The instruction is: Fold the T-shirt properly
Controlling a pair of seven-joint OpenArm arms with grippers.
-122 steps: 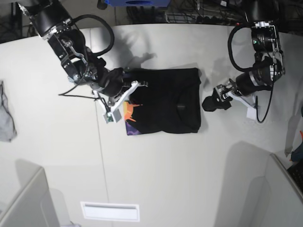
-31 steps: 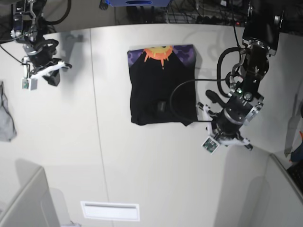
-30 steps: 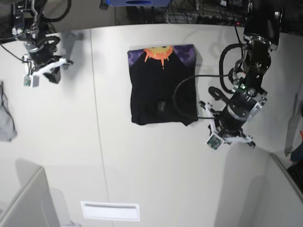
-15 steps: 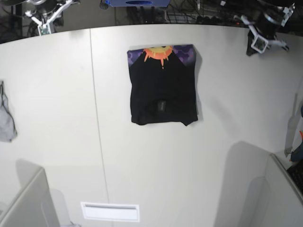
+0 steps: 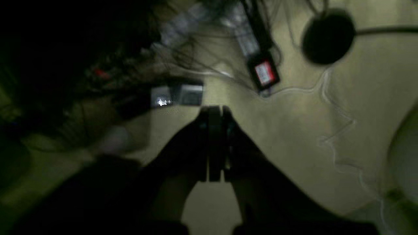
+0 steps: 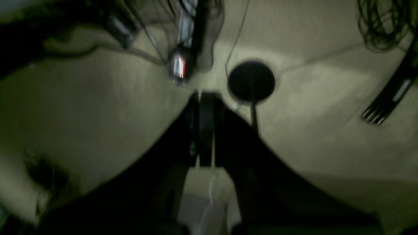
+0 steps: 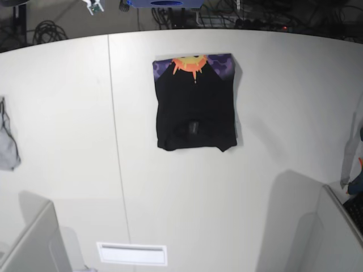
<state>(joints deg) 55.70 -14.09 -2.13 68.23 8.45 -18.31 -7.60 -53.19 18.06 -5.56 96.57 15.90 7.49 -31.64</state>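
The black T-shirt (image 7: 195,105) lies folded into a neat rectangle on the white table (image 7: 255,187), a little behind its middle. Its orange sun and purple print shows along the far edge. Neither arm is over the table in the base view; only a small white part (image 7: 93,5) shows past the far left edge. In the left wrist view my left gripper (image 5: 214,111) is shut and empty over a beige floor. In the right wrist view my right gripper (image 6: 203,96) is shut and empty over the floor too. The T-shirt does not show in either wrist view.
A small grey cloth (image 7: 7,141) lies at the table's left edge. A white label plate (image 7: 131,253) sits near the front. Grey partitions stand at the front left (image 7: 28,243) and front right (image 7: 334,226). Cables and a black disc (image 5: 328,37) lie on the floor behind.
Both arms have pulled back past the table's far edge and left the base view. The T-shirt, handled by the arms four seconds ago, has lain still and folded for the last second.
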